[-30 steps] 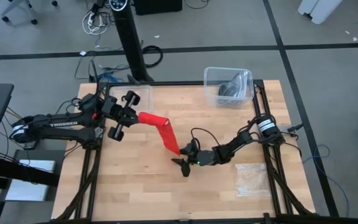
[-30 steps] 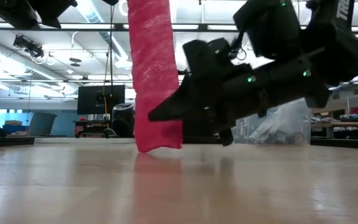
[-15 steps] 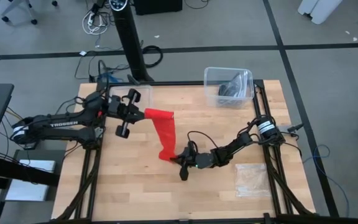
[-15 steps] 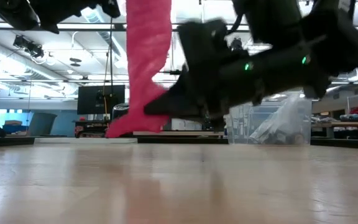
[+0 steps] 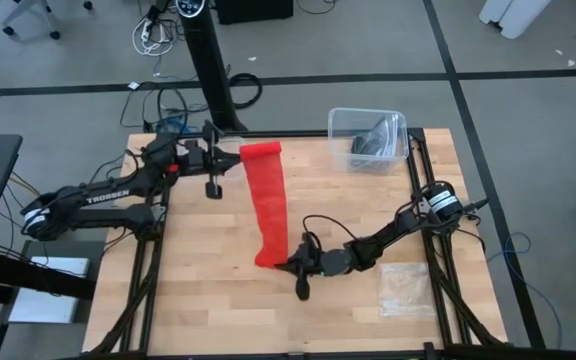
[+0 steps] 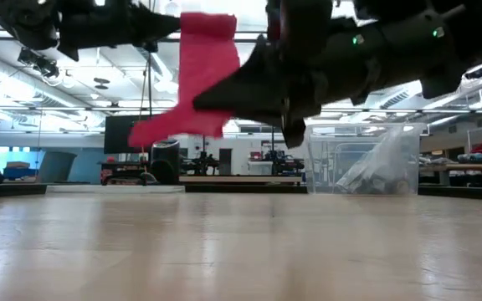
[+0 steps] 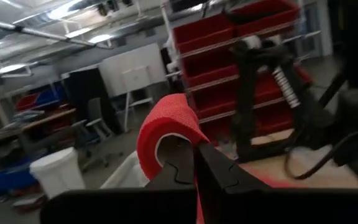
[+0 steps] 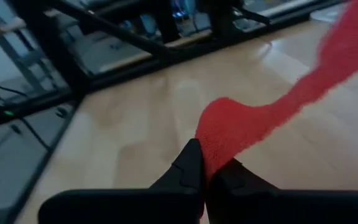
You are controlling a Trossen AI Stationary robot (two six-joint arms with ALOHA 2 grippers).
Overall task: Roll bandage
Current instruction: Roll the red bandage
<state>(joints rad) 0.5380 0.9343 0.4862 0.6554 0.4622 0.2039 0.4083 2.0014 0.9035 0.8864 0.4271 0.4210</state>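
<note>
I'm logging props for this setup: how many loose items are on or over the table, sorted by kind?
Red bandage, stretched between the left pincer and right pincer: 1
Clear plastic bin holding something dark: 1
Clear plastic bag lying flat on the table: 1
Clear shallow plastic tray or lid at the back left of the table: 1
Total: 4

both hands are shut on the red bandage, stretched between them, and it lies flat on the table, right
Not quite. Both the left hand and the right hand are shut on the bandage, stretched between them, but the low view shows it held up in the air, clear of the table.
</note>
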